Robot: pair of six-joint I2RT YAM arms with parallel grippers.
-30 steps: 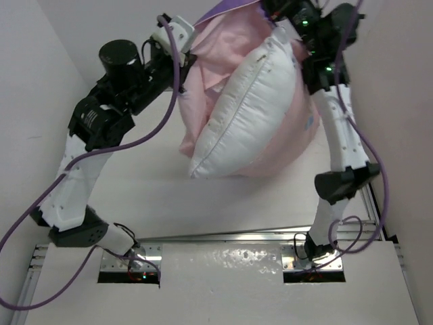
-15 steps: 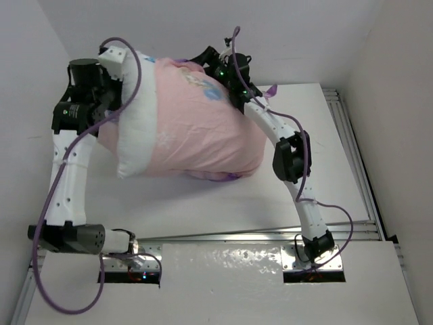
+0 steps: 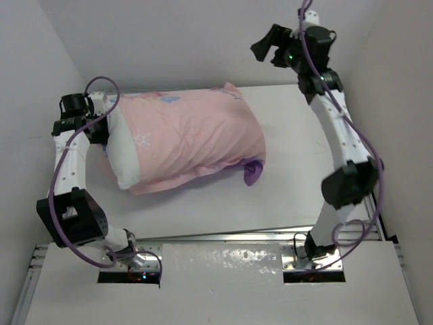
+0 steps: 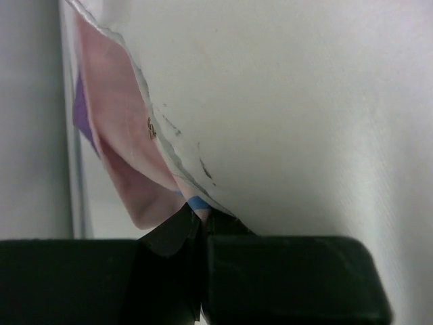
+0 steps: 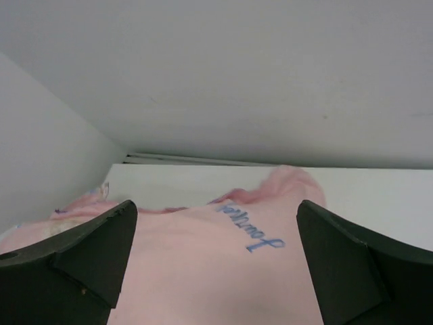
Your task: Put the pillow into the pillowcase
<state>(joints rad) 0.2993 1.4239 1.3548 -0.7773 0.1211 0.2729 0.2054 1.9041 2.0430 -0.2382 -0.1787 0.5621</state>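
On the table, centre-left: pillow, soft, light, mostly sheathed in limp pillowcase; white left end exposed. Left gripper pinched on its hem, likely the best hold. Right gripper spread, empty, aloft far-right.

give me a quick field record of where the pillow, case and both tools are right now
pillow: lying on the table, mostly inside the case, white end showing at the left
pillowcase: pink side up, covering most of the pillow
left tool: shut, pinching the pillowcase edge at the open end
right tool: open, raised clear of the pillowcase, holding nothing
task: nearly done, one end uncovered
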